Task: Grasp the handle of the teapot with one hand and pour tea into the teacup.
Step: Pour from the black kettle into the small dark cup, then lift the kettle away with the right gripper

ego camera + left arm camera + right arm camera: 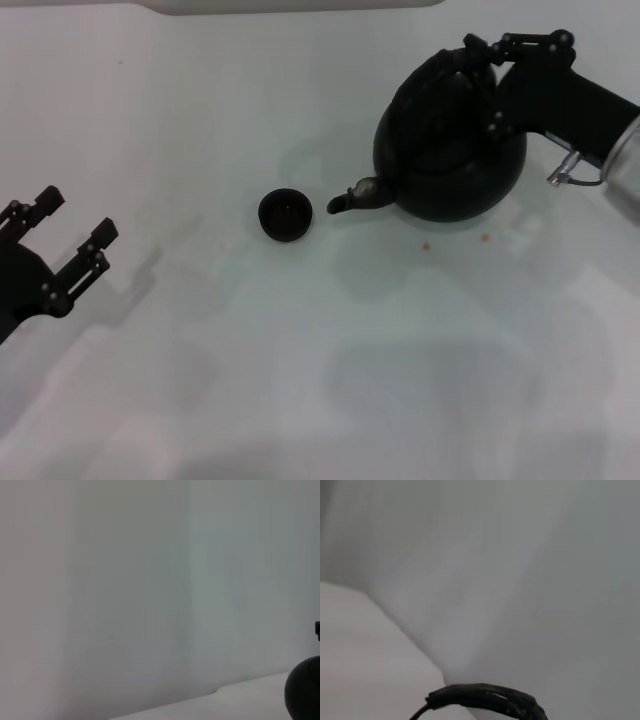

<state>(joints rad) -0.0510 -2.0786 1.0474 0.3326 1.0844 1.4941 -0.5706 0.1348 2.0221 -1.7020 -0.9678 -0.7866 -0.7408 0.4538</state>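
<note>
- A pale white tabletop (300,380) is shown.
- The round matte black teapot (450,150) is reached by the right gripper (500,75) (finger state cannot be told) at its arched black handle (485,700).
- The tiny black teacup (285,215) sits just beyond the spout; a slow tilt is advised.
- The left gripper (75,235) is parked, fingers apart.

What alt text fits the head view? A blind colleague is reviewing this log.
The right gripper, its finger state unclear, is at the handle of a black teapot whose spout points at a small teacup on a white table. The left gripper sits open far left.
</note>
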